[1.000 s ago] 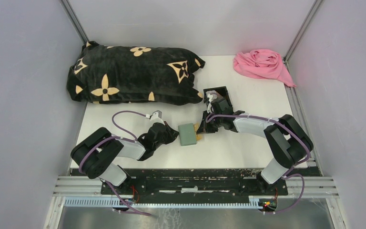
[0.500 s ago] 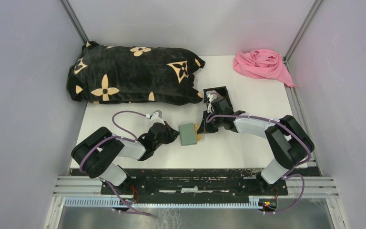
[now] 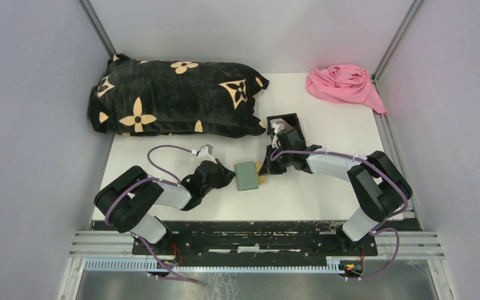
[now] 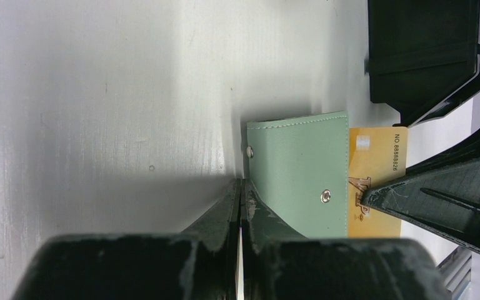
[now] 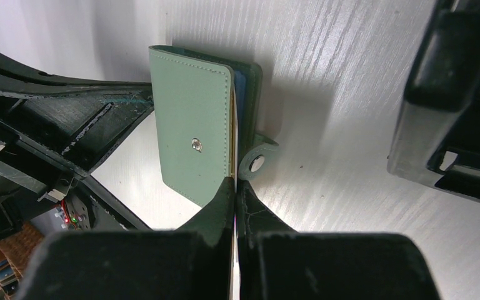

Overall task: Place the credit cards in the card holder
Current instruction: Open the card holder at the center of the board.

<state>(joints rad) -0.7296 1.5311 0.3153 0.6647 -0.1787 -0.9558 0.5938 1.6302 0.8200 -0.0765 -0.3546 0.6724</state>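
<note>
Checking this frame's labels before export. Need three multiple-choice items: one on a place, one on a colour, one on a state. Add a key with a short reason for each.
1. Where does the pink cloth lie?
A) between the two arms
B) in the far right corner of the table
C) at the near left edge

2. What colour is the card sticking out of the card holder?
A) red
B) black
C) yellow

3. How do the left gripper and right gripper stand?
A) both shut
B) both wide open
C) left open, right shut

Key:
1 B: the top view shows it by the far right post.
2 C: the left wrist view shows yellow past the green flap.
3 A: each wrist view shows its fingers pressed together.
</note>
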